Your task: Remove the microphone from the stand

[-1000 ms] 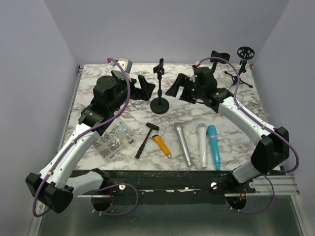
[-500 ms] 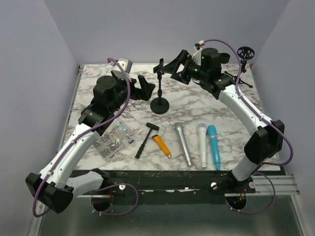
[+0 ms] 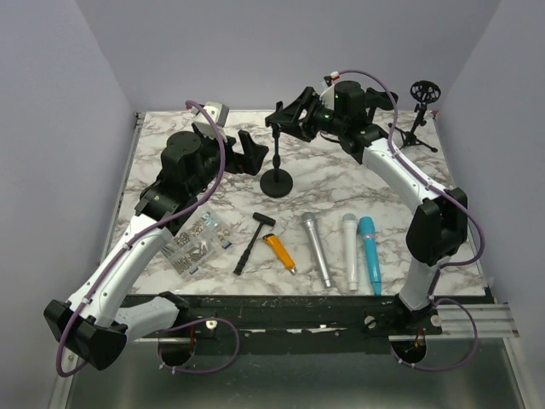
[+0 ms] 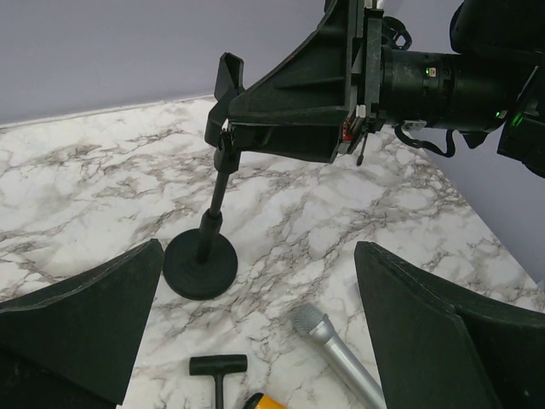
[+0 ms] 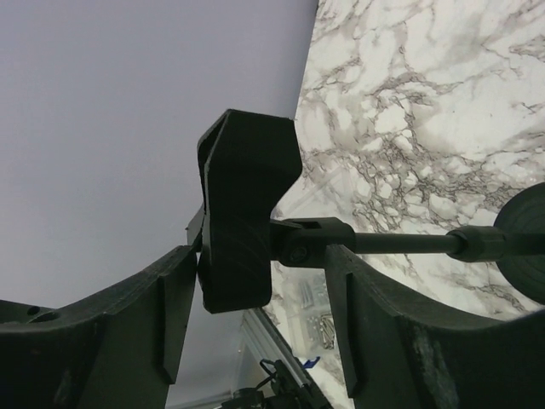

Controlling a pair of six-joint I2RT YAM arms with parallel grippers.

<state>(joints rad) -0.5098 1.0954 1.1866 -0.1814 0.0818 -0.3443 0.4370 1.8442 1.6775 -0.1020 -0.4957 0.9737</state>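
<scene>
Lavender walls around a marble table (image 3: 324, 200), with a black stand (image 3: 277, 162) upright on its round base near the middle. The black clip (image 5: 243, 213) on top of the pole looks empty from all three views; no microphone body can be made out in it. Three loose mics lie flat near the front edge: silver microphone (image 3: 315, 249), white microphone (image 3: 350, 250) and blue microphone (image 3: 370, 253), side by side and well apart from the stand. The right gripper (image 5: 260, 260) is up at the clip with its jaws apart, one finger on each side of the clip head and nothing clamped; whether a pad touches the plastic cannot be told. The left gripper (image 4: 257, 256) is held high on the stand's left, spread wide and empty. Handling guess: the mic should be rigid, smooth and cylindrical, light to moderate in weight and slippery on the barrel, so it is best gripped mid-body, away from the grille. The clip is probably springy plastic, and the thin pole with its small base looks tippy, so a pull along the clip axis seems safer than a sideways one. A hammer (image 3: 249, 243), a bag of screws (image 3: 194, 241) and a second stand (image 3: 421, 106) are also on the table.
</scene>
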